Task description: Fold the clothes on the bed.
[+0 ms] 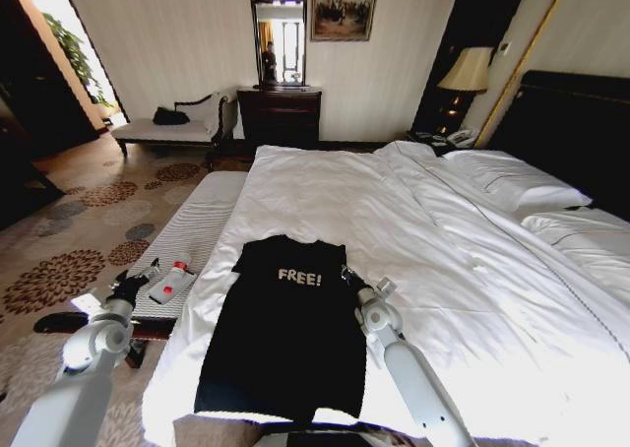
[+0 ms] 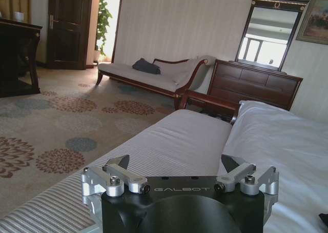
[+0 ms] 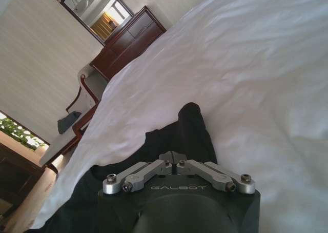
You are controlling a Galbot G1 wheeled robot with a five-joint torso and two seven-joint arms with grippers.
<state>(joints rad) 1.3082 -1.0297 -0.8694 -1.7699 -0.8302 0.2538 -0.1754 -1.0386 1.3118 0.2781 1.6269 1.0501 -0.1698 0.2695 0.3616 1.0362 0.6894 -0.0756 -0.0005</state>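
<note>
Clothes here amount to one black T-shirt [image 1: 281, 334] of soft fabric with white "FREE!" lettering, lying flat near the foot edge of the bed [image 1: 413, 211], toward its left side; both short sleeves appear folded in, leaving a long, narrow shape. Going left to right: the left gripper [image 1: 136, 282] hangs over the striped bench [image 1: 192, 230] beside the bed's left edge, its two metal fingers [image 2: 117, 172] spread wide apart around nothing. Just beside it on the bench lies one small white bottle [image 1: 169, 281] with a red band. The T-shirt follows, on the smooth white sheet. The right gripper [image 1: 348, 276] sits at the shirt's right shoulder edge, its two fingers [image 3: 164, 158] drawn together, tips meeting at the black cloth; whether they pinch fabric cannot be told. Farther right the duvet [image 1: 512, 260] lies creased, with two white pillows [image 1: 517, 181] against the dark headboard [image 1: 576, 132].
</note>
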